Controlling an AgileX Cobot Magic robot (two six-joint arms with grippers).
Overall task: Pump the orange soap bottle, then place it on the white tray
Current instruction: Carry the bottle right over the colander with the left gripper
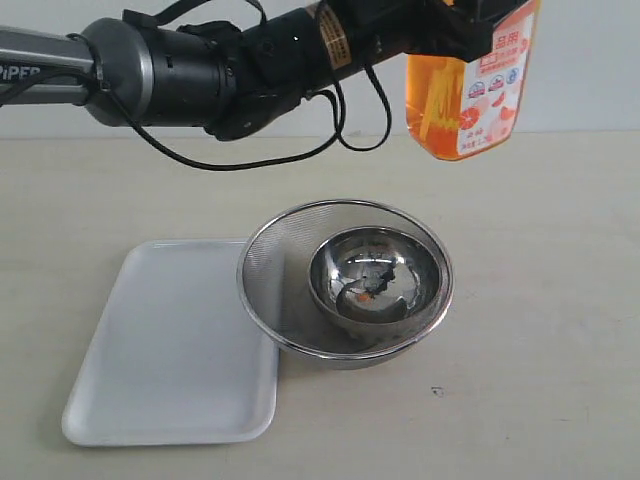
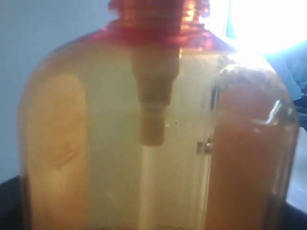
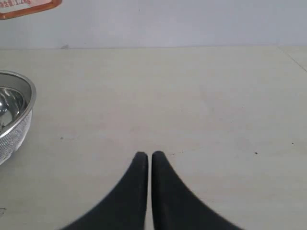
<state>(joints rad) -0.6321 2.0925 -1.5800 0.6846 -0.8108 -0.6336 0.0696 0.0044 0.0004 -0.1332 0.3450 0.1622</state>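
The white tray (image 1: 170, 350) was laid flat on the counter (image 1: 540, 300) to the left of the mesh bowl (image 1: 262, 262), its right edge tucked just under the bowl's rim. Nothing was carried on the tray. A smaller steel bowl (image 1: 330, 262) was nested inside the mesh bowl, with a few dark and orange specks seen on its bottom.

Above and to the right of the mesh bowl, the orange soap bottle (image 1: 465, 100) was held in the air, well clear of the counter, with its label turned toward the exterior camera. It was gripped around its middle by the left hand (image 1: 455, 35), whose arm was stretched across from the left. The pump head was cut off by the edge of the picture. In the left wrist view the bottle (image 2: 96, 143) filled nearly everything, and the dip tube was seen through the orange liquid.

The right hand (image 3: 149, 158) was closed on nothing, its two fingers pressed together over bare counter, apart from the mesh bowl (image 3: 14, 115).
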